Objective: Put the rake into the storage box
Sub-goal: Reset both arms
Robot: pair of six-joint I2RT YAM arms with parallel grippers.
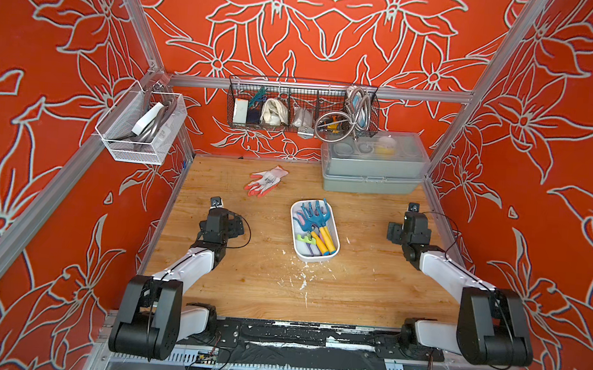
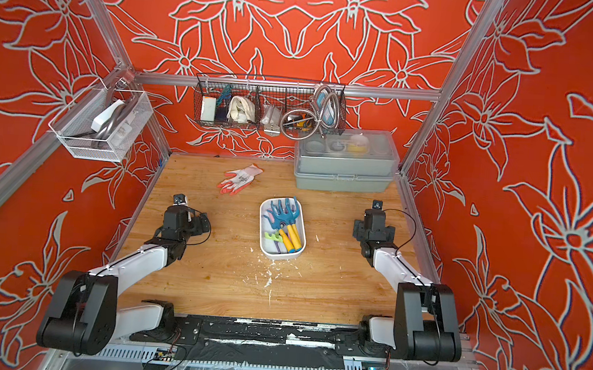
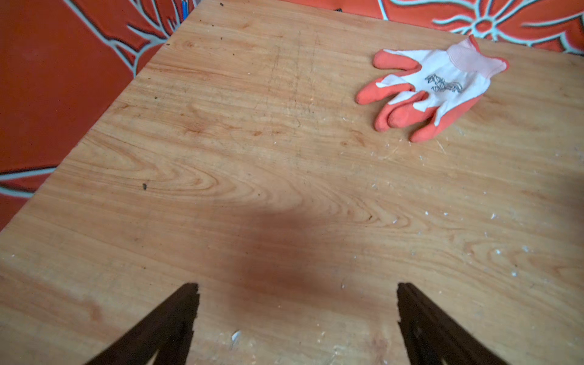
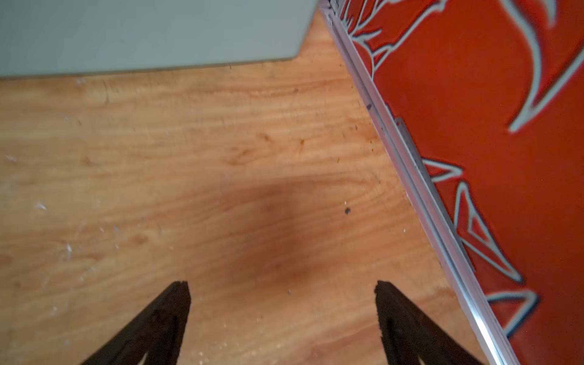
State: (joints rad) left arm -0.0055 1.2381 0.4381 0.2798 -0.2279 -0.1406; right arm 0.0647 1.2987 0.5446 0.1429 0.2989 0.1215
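item: rake (image 1: pixel 316 214). blue tined head, yellow handle. loc: inside storage box (image 1: pixel 318 259), head at far end, handle toward near end. long axis runs near-far w/ the box, slightly skewed. a 2nd blue-headed tool lies against it and overlaps it, so the two are hard to separate in both top views. a green/purple small tool sits near-left in the same tub.

item: storage box. white shallow tub, mid-counter, between the two arms. also seen at (image 2: pixel 283 256).

item: left hand (image 3: pixel 297 289). fingers spread wide, nothing between them, over bare counter (image 1: pixel 245 278) left of the box. glove (image 3: pixel 433 85) lies far-right of it.

item: right hand (image 4: pixel 282 286). fingers spread wide, empty, over bare counter right of the box, close to the right wall. grey case (image 4: pixel 142 31) lies on its far side.

key relation: box w/ rake lies right of the left hand and left of the right hand, apart from both. neither arm clearly nearer; approx even.

status (judged): rake already in box, so task looks complete. no grasp looks needed. any arm move should keep clear of the tub rim.
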